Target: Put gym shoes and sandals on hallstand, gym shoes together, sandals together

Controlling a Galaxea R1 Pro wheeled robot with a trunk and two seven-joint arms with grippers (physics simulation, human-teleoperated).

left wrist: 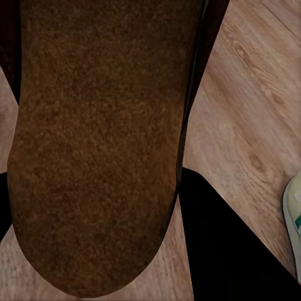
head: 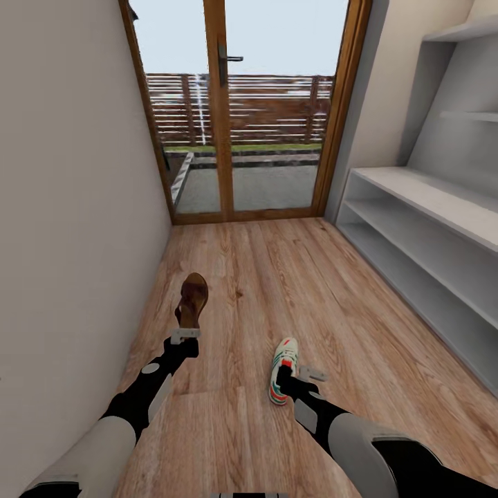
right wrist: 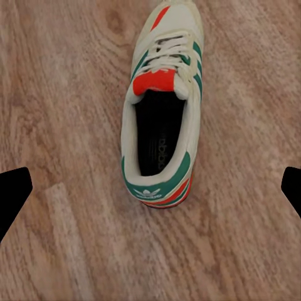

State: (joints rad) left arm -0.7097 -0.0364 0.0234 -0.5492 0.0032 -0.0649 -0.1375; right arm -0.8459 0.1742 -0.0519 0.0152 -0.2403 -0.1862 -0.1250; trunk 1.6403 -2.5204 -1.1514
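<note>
**Sandal at the left gripper, gym shoe under the right one**

Sandal point(head: 193, 299): in the head view one dark brown sandal sits left of centre, its near end at the tip of the left gripper point(head: 185, 336), its toe pointing toward the glass door point(head: 249, 111) at the top of the frame. In the left wrist view the sandal point(left wrist: 100, 144) takes up most of the picture as a broad, rough brown surface, with the dark fingers point(left wrist: 238, 251) showing on either side of it. The fingers seem to close on the sandal, though actual contact cannot be made out.

The gym shoe point(head: 283, 370) lies on the corridor floor point(head: 290, 277) in the lower middle of the head view, just ahead of the right gripper point(head: 299, 377), whose tip partly covers the heel. In the right wrist view the shoe point(right wrist: 162, 106) is seen from above in the upper middle of the frame: white upper, green stripes, orange-red tongue and heel patch, with the heel nearest the camera. The two dark fingertips point(right wrist: 12, 194) stand at the far left and far right edges, spread wide and well apart from the shoe, which rests flat on the planks between them.

The hallstand point(head: 429, 228) runs along the right side of the head view, a pale grey-white unit with two long open shelves and a floating shelf higher up at the upper right. A plain wall point(head: 69, 207) fills the left side.
</note>
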